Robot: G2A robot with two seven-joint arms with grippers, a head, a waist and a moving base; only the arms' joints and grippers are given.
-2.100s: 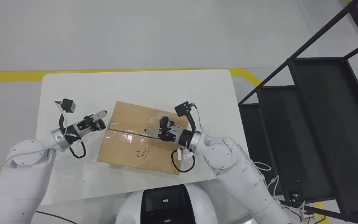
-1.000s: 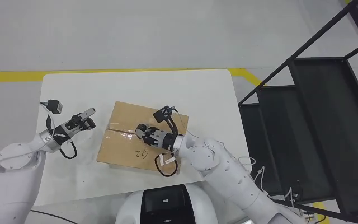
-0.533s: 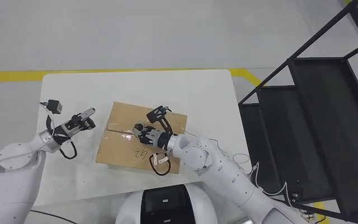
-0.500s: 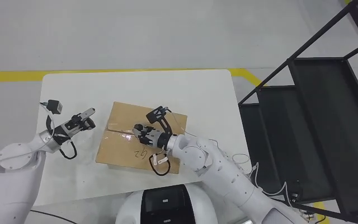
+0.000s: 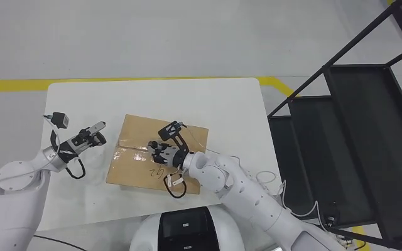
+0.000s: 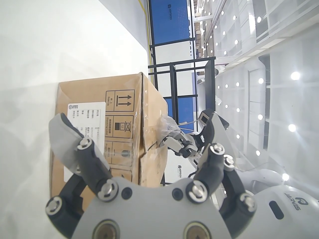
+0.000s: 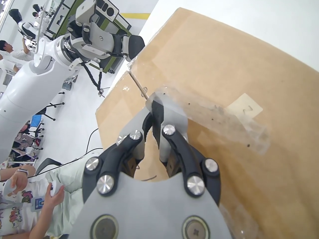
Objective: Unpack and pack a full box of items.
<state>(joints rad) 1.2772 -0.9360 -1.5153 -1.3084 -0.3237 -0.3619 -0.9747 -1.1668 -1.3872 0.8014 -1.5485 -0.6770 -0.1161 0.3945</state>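
Bench: a white bench (image 5: 188,94) carries one brown cardboard box (image 5: 132,168), set near its middle, a little toward 6 o'clock, flaps shut.
Room: grey floor (image 5: 188,31) with a yellow line (image 5: 144,80) along the bench's 12 o'clock edge; a black stair frame (image 5: 352,125) stands at 3 o'clock, apart from the bench.
Right pincer: the right pincer (image 7: 153,110) sits over the box's top seam, pressed together on a strip of clear tape (image 7: 211,118) that is lifted off the cardboard.
Left pincer: the left pincer (image 5: 97,133) is spread, at 9 o'clock of the box, near its end but not touching.
Change: the right pincer has travelled along the seam toward 9 o'clock; the left pincer has drawn back from the box's end; the box has turned slightly.
Hard to see: the right arm covers part of the box's 3 o'clock edge; from above the tape is barely visible.
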